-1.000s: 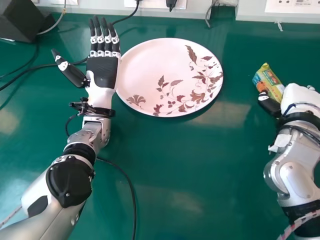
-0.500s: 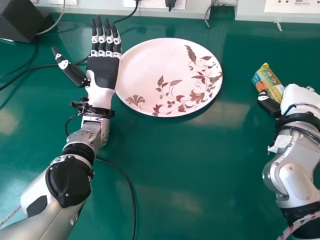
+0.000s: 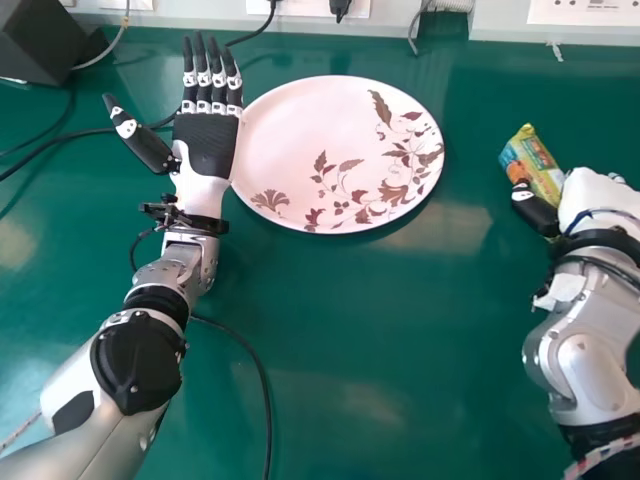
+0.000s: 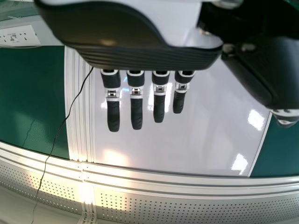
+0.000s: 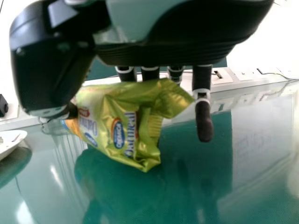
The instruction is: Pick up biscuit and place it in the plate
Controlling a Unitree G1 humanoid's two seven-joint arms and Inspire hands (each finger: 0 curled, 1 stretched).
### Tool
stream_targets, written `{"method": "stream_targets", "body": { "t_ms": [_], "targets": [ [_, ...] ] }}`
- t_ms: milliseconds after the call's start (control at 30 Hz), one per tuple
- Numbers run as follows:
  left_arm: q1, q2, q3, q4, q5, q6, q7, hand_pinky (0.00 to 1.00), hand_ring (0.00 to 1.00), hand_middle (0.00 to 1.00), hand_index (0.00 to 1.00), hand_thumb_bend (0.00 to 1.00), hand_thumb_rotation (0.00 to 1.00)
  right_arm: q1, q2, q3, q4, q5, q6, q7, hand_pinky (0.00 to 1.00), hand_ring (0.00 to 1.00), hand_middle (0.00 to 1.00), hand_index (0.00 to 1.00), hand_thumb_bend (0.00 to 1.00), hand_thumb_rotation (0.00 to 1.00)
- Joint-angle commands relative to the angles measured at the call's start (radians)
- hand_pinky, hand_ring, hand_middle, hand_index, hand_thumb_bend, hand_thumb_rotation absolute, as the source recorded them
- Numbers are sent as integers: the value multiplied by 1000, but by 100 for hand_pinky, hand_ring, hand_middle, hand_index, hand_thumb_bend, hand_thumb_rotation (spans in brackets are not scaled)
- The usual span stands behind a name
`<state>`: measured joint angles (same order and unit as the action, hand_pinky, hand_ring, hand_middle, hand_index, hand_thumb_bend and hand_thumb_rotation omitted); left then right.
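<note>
My right hand (image 3: 598,192) is at the right side in the head view, shut on the biscuit packet (image 3: 535,165), which pokes out past its thumb. In the right wrist view the yellow-green packet (image 5: 119,126) lies between the thumb and fingers of the right hand (image 5: 187,44), with one finger standing straight beside it. My left hand (image 3: 205,145) is open, palm up, by the left rim of the white plate (image 3: 310,150) with brown leaf patterns. Straight fingers of the left hand (image 4: 135,109) show in the left wrist view.
A dark box (image 3: 45,40) stands at the back left of the green table (image 3: 350,330). Black cables (image 3: 250,350) run beside and under the left arm. A pale wall strip with sockets (image 3: 585,12) borders the back edge.
My right hand and the packet have shifted slightly to the left, towards the plate. The left hand has stayed nearly still beside the plate.
</note>
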<state>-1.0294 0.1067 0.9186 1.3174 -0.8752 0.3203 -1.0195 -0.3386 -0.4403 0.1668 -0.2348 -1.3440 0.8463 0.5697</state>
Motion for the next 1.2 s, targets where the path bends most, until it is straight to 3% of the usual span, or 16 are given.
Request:
{"method": "stream_targets", "body": {
  "t_ms": [0,300,633,1167],
  "targets": [
    [9,8,-6,4,5,2,-8,73,84,93,97,100,17,12,2,-9,-34,-22,-7,7,27,42,48,49,50,0],
    [8,8,-4,6,2,6,4,79,85,93,96,100,17,31,25,-18,-114,-78,-36,13,27,42,48,49,50,0],
    [9,8,-5,5,4,3,-3,79,85,94,96,99,16,37,72,-41,-178,-159,-82,63,27,42,48,49,50,0],
    [8,8,-5,5,4,3,-2,80,85,93,95,99,16,67,141,-101,-266,-197,-185,55,28,42,48,49,50,0]
  ]
}}
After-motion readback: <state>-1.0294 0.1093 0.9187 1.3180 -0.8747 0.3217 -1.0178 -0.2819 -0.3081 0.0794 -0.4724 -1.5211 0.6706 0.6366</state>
